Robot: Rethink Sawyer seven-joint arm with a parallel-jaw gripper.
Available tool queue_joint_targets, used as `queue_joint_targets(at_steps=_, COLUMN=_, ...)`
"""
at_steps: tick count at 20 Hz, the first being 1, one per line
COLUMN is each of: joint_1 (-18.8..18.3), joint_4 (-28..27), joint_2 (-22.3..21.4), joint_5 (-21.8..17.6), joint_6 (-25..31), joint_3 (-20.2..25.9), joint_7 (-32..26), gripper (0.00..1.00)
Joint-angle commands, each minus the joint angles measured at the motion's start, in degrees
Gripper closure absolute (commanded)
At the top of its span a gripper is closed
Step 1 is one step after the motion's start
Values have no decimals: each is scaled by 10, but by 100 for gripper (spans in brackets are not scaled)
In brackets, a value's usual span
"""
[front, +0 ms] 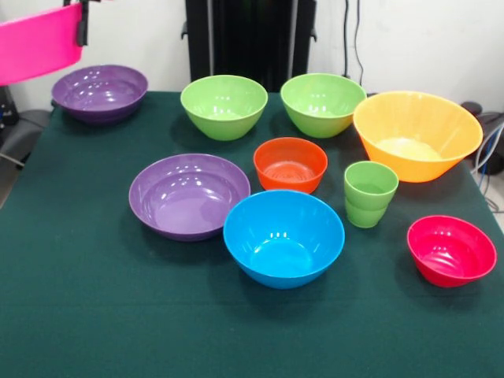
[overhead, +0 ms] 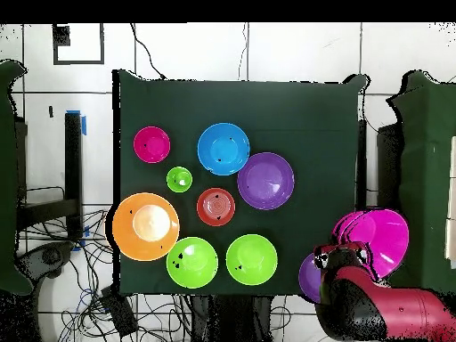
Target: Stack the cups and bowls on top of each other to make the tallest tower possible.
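Observation:
My gripper [front: 81, 25] is shut on the rim of the large hot-pink bowl [front: 35, 41] and holds it tilted in the air past the table's far left corner. In the overhead view the gripper [overhead: 344, 253] and the pink bowl [overhead: 381, 237] hang beyond the table's right edge. A purple bowl [front: 100, 92] sits just below them, partly hidden by the arm in the overhead view [overhead: 309, 277]. Two lime-green cups [front: 370, 193] stand nested at the right. Two green bowls [front: 224, 106] [front: 323, 102], a yellow-orange bowl [front: 417, 134], a small orange bowl [front: 290, 164], a second purple bowl [front: 189, 195], a blue bowl [front: 283, 236] and a red-pink bowl [front: 451, 250] sit apart.
The dark green table [front: 79, 315] has bare cloth along its near side. The robot's black pedestal [front: 248, 39] stands behind the far edge. Cables [overhead: 134, 303] lie on the floor beside the table.

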Motion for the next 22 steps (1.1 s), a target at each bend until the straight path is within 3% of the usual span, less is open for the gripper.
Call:
queue_joint_targets(at_steps=1, joint_1=-13, joint_4=70, joint_2=132, joint_5=-17, joint_6=47, joint_3=88, joint_7=-80, gripper=100)
queue_joint_targets(at_steps=3, joint_1=-29, joint_4=83, joint_2=168, joint_5=1, joint_6=77, joint_3=110, joint_7=-98, gripper=100)
queue_joint_targets(at_steps=6, joint_1=-39, joint_4=85, joint_2=236, joint_5=-8, joint_6=79, joint_3=127, joint_7=-100, gripper=100)
queue_joint_targets(at_steps=10, joint_1=-56, joint_4=34, joint_2=393, joint_5=-51, joint_6=76, joint_3=115, joint_7=-119, gripper=100)
queue_joint_targets(at_steps=14, joint_1=-91, joint_4=-22, joint_2=530, joint_5=-46, joint_6=131, joint_3=111, joint_7=-195, gripper=100)
queue_joint_targets(at_steps=17, joint_1=-115, joint_4=-42, joint_2=593, joint_5=-13, joint_6=202, joint_3=114, joint_7=-257, gripper=100)
queue_joint_targets(at_steps=22, joint_1=-139, joint_4=-51, joint_2=675, joint_5=116, joint_6=394, joint_3=143, joint_7=-354, gripper=100)
